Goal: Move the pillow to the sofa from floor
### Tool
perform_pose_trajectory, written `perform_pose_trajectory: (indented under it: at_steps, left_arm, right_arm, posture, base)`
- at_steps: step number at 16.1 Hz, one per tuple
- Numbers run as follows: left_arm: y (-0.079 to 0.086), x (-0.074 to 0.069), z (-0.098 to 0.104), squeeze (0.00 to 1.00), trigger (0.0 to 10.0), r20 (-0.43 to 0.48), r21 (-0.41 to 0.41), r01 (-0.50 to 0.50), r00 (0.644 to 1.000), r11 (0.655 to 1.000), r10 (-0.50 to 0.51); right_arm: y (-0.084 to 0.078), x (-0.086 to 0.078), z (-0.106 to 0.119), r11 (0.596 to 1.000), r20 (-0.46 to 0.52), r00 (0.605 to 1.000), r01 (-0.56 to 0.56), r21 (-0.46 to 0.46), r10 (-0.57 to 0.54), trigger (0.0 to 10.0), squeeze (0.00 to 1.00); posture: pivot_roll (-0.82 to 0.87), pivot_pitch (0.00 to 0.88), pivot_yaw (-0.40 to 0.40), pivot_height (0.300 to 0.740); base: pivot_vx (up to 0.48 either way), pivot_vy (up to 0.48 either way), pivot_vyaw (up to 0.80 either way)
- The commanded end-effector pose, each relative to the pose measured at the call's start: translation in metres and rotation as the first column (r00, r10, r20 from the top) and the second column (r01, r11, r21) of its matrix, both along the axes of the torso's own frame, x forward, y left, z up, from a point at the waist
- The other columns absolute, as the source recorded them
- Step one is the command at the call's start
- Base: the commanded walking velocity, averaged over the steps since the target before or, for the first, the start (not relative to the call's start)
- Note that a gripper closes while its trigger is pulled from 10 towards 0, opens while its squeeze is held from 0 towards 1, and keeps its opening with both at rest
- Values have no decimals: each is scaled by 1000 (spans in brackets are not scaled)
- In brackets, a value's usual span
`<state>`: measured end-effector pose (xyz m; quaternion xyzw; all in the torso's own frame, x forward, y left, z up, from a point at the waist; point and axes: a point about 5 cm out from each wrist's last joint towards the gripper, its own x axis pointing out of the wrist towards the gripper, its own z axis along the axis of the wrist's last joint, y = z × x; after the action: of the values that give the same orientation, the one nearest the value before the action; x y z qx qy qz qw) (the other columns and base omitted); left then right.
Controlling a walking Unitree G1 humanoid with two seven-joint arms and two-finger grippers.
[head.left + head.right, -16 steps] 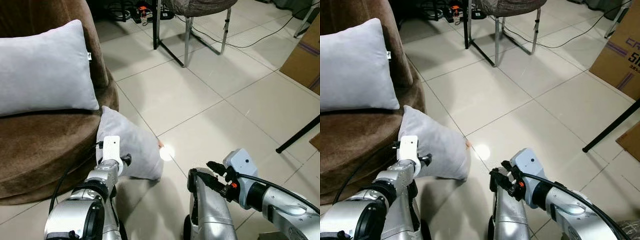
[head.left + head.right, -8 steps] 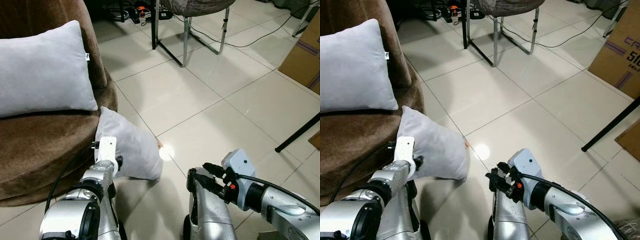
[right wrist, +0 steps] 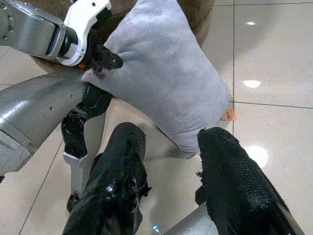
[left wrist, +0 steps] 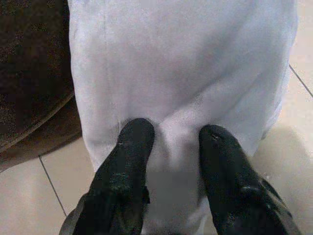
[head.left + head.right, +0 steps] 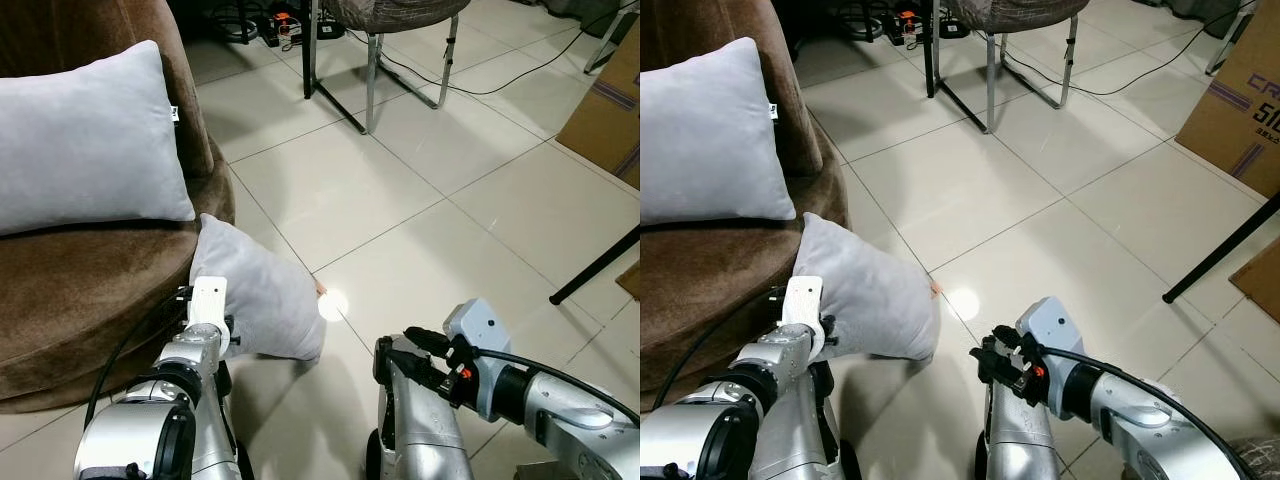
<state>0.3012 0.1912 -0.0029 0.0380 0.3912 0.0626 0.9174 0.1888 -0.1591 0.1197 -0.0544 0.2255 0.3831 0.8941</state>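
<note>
Grey pillow (image 5: 262, 296), head views: on the floor tiles (image 5: 420, 190), leaning against the brown sofa (image 5: 70, 290); a second pillow (image 5: 90, 140) already lies on the seat.
Left wrist view: left gripper (image 4: 171, 134) has its jaws parted around a fold of the pillow, tips pressing the fabric, not yet closed.
Right wrist view: right gripper (image 3: 168, 139) hangs open and empty, apart from the pillow.
Change: over the last second the left arm has shifted slightly sideways along the pillow's near edge.
Meaning: grasp is judged imminent; lift not begun.
</note>
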Motion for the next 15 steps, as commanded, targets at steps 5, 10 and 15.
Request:
perform_pose_trajectory:
  at_steps: [5,10,15]
  left_arm:
    - [5,-7,-6,0,0,-7,14,-29,1000,999,29]
    - [3,11,17,1000,10000,211,100,-60,977,993,38]
    - [1,0,4,1000,10000,148,43,-49,988,998,42]
  right_arm:
    - [-2,0,-1,1000,-12,1000,-5,-3,5,10000,0]
    - [-3,-1,-1,1000,-13,1000,2,-3,-2,10000,0]
    - [-1,-1,-1,1000,-17,1000,-8,-1,8,10000,0]
  posture:
    - [-240,81,-11,485]
    - [-236,79,-11,485]
    - [-231,76,-16,485]
  base:
    - [0,0,0]
    - [0,0,0]
    - [0,0,0]
